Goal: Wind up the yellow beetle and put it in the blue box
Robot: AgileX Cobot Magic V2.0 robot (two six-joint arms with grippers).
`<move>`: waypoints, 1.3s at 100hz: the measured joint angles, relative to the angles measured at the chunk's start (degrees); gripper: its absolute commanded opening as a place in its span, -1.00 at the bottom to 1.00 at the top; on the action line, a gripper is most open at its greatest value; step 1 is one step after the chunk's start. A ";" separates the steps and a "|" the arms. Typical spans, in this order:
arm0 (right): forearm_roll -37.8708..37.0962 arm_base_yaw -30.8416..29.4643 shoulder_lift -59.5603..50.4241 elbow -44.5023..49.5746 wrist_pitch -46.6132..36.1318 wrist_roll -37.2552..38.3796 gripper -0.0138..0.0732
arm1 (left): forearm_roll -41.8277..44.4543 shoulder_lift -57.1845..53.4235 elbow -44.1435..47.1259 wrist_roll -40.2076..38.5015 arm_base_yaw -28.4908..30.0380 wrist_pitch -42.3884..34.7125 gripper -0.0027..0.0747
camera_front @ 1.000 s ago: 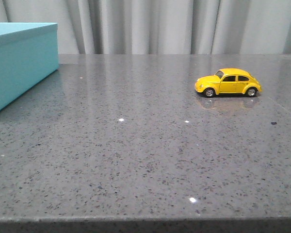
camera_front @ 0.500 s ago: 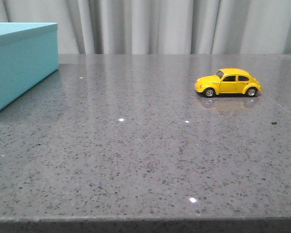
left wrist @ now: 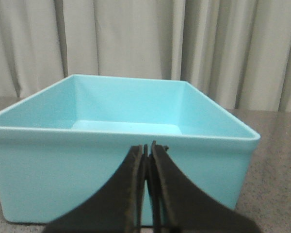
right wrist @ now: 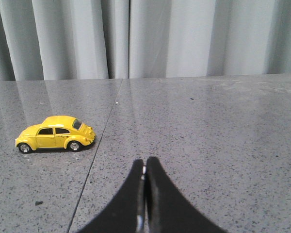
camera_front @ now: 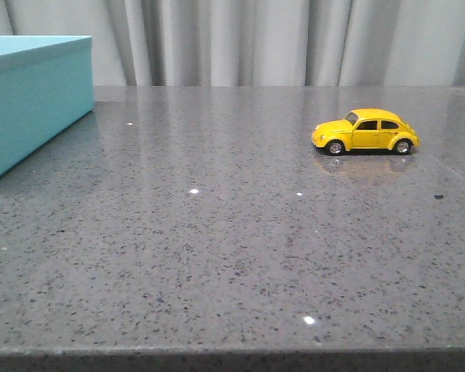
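Observation:
The yellow beetle (camera_front: pixel 365 132) stands on its wheels on the grey speckled table at the right, side-on, nose to the left. It also shows in the right wrist view (right wrist: pixel 55 134), ahead of my right gripper (right wrist: pixel 144 165) and off to one side, well apart from it. The right gripper is shut and empty. The blue box (camera_front: pixel 31 97) stands at the far left, open at the top. In the left wrist view the blue box (left wrist: pixel 121 145) is empty and close in front of my left gripper (left wrist: pixel 147 148), which is shut and empty. Neither gripper shows in the front view.
The grey speckled table (camera_front: pixel 217 232) runs to its front edge at the bottom of the front view. Grey curtains (camera_front: pixel 279 39) hang behind the table. A thin seam (right wrist: pixel 94 155) in the tabletop runs beside the beetle.

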 measured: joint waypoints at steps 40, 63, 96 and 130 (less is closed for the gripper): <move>0.48 0.00 7.86 -12.84 13.13 0.13 -0.76 | -1.14 6.39 -10.76 -0.11 0.00 6.31 -0.98; 0.60 0.00 14.68 -17.97 15.65 0.13 -0.20 | -1.14 14.84 -16.82 -0.11 0.00 6.54 -0.64; 0.60 0.00 23.42 -23.53 17.90 0.13 0.15 | -1.14 26.13 -22.66 1.41 0.00 7.01 0.25; 0.60 0.00 27.97 -26.58 21.19 0.13 0.24 | -1.14 28.61 -23.87 1.52 0.00 6.58 0.15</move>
